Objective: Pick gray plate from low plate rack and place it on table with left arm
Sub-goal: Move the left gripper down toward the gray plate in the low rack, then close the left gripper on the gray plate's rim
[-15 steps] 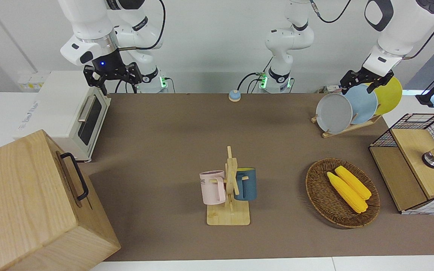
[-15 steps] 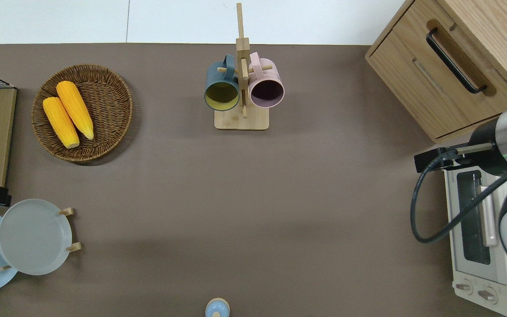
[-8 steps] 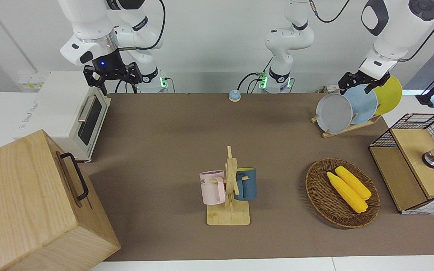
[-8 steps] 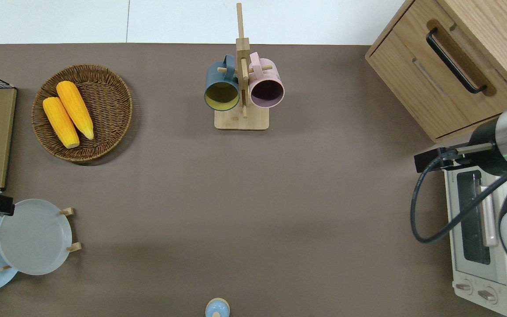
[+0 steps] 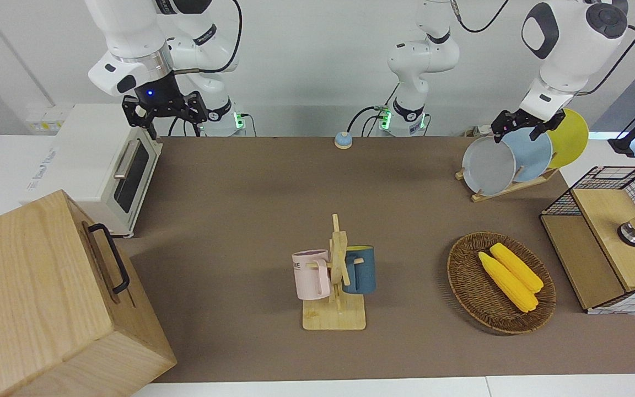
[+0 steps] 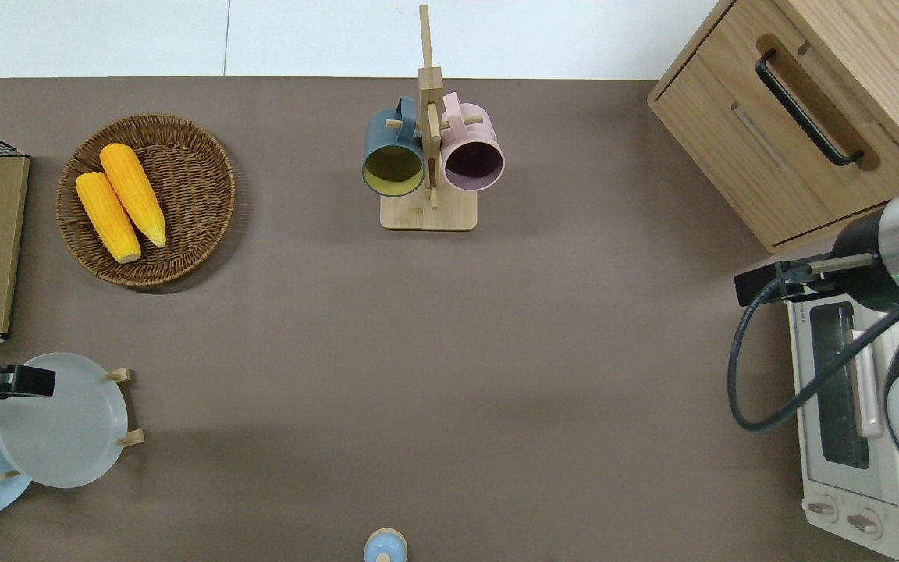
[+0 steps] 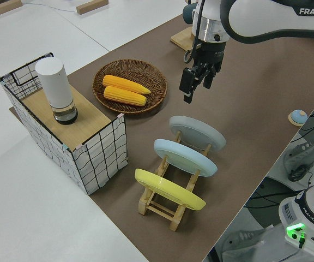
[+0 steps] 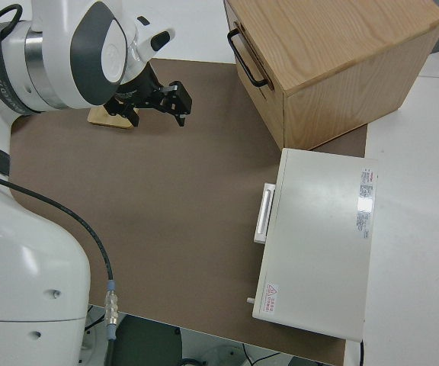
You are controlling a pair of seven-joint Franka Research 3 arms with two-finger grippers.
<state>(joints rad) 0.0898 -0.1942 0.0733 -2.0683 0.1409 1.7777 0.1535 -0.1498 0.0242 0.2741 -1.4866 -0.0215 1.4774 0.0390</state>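
Note:
The gray plate [image 5: 488, 165] [image 6: 67, 425] [image 7: 197, 134] leans in the slot of the low plate rack [image 5: 507, 189] [image 7: 162, 204] that is farthest from the table's end, at the left arm's end of the brown table [image 5: 251, 193]. My left gripper [image 5: 521, 124] [image 6: 5, 382] [image 7: 198, 84] hangs open in the air over the gray plate's upper rim, clear of it and holding nothing. The right gripper [image 5: 164, 113] [image 8: 162, 99] is parked, open and empty.
A light blue plate [image 5: 532, 151] and a yellow plate [image 5: 571, 138] fill the rack's other slots. A basket of corn [image 5: 499, 281] and a wire crate [image 5: 609, 237] lie farther out. A mug stand [image 5: 337, 275] is mid-table; a toaster oven [image 5: 108, 165] and wooden box [image 5: 47, 298] are at the right arm's end.
My left gripper has moved inward from the table's end, from over the light blue plate's edge to over the gray plate's rim. The plates and right arm have not moved.

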